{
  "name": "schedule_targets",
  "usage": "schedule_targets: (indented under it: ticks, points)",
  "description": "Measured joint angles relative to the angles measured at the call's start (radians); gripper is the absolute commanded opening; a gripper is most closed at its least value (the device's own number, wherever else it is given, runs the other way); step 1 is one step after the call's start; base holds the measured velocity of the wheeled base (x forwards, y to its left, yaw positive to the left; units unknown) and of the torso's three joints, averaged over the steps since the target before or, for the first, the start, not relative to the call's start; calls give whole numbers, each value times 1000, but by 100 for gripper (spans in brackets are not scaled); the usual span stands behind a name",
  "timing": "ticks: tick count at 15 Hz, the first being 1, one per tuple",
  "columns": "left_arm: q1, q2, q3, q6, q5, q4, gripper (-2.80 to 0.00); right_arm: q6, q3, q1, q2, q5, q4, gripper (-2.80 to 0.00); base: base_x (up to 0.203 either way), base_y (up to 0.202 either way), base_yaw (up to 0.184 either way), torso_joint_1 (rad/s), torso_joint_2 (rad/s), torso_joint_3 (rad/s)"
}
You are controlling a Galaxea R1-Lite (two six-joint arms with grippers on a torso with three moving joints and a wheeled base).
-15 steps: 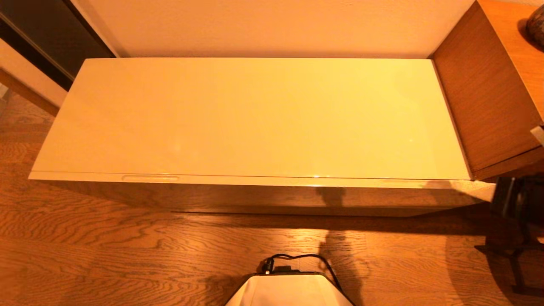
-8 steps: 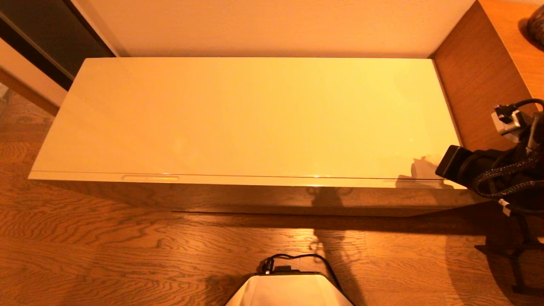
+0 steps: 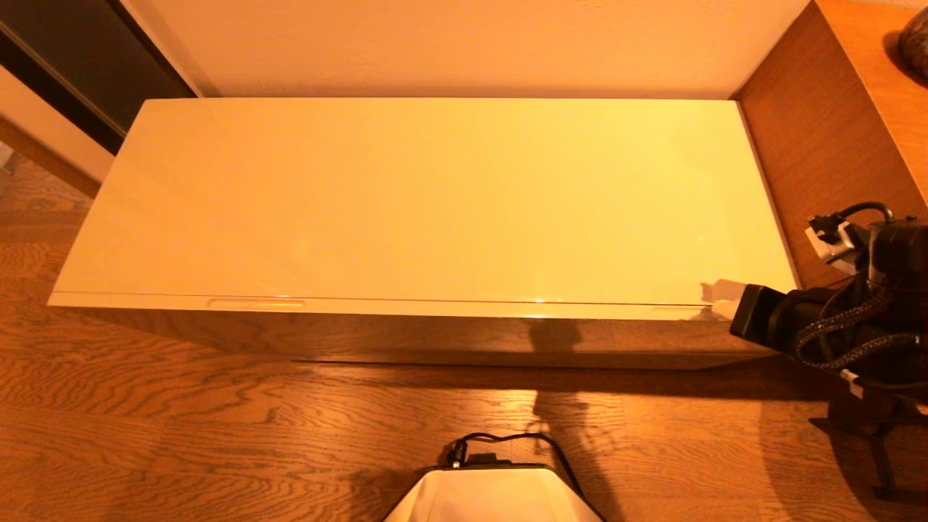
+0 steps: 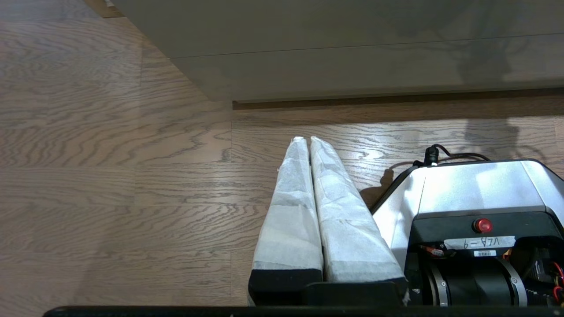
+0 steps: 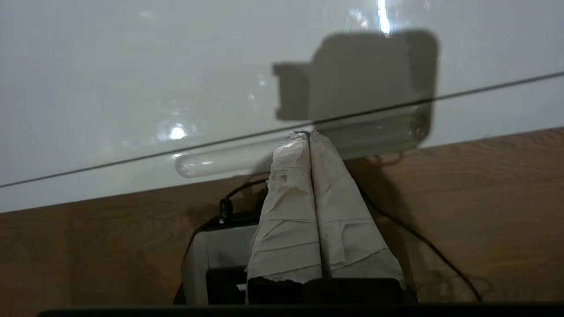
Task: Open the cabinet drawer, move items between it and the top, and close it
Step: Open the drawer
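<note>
The cabinet's glossy beige top [image 3: 435,203] is bare, and the items are out of view. The drawer [image 3: 406,310] is closed, with only a thin seam under the top's front edge. My right gripper [image 3: 714,296] reaches in from the right at the cabinet's front right corner. Its taped fingers are shut, and their tips [image 5: 309,134] sit at that seam, over a shallow oblong recess [image 5: 220,163] in the drawer front [image 5: 484,112]. My left gripper [image 4: 306,140] is parked low over the wooden floor beside my base, shut and empty.
A taller brown wooden unit [image 3: 819,159] butts against the cabinet's right end, with a dark round object [image 3: 915,36] on it. A second recess [image 3: 256,303] marks the drawer's left part. My base [image 3: 493,496] stands in front, and a dark stand [image 3: 884,449] is at the right.
My right arm has come into the head view from the right, then moved down and left until its shut fingertips reached the cabinet's front right edge. Nothing else moved.
</note>
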Motion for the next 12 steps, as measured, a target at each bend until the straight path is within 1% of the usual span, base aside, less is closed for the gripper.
schedule_targets:
  ticks: [4,8,12]
  points:
    - [0,0,0,0,0,0,-280,45,13,1,45,-5,-54,-280,0,0,0,0,0,0]
    - [0,0,0,0,0,0,-280,46,16,1,58,-4,-62,-280,0,0,0,0,0,0]
    - [0,0,0,0,0,0,-280,46,48,0,71,5,-62,-280,0,0,0,0,0,0]
